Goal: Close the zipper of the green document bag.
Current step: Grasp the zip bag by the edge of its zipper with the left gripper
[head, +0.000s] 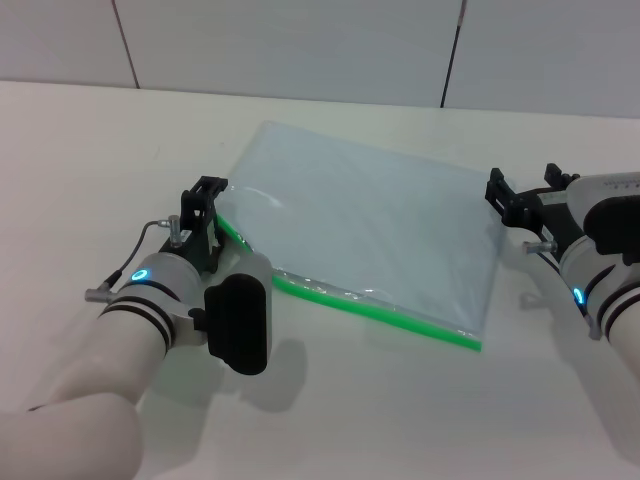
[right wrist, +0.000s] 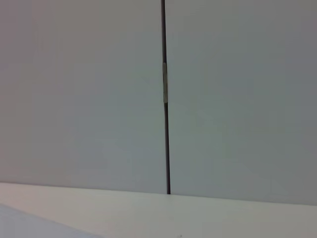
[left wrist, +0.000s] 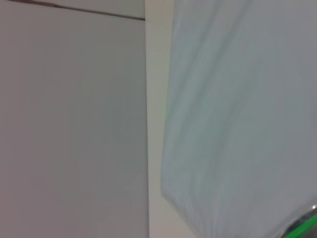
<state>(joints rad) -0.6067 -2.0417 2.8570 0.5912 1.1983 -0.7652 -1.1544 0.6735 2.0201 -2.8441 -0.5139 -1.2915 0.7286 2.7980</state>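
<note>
The green document bag [head: 370,230] lies flat and skewed in the middle of the white table, a pale blue-grey translucent pouch. Its zipper [head: 380,308] is the bright green strip along the edge nearest me, running from the left arm to the front right corner. My left gripper [head: 208,205] sits right at the strip's left end, over the bag's corner. I cannot make out the slider tab. My right gripper [head: 505,200] is at the bag's right edge, near the far right corner. The left wrist view shows the bag [left wrist: 242,119] close up, with a bit of zipper [left wrist: 304,225].
The white table [head: 90,150] spreads around the bag on all sides. A grey panelled wall [head: 300,45] runs behind it, and its dark seam [right wrist: 165,99] shows in the right wrist view.
</note>
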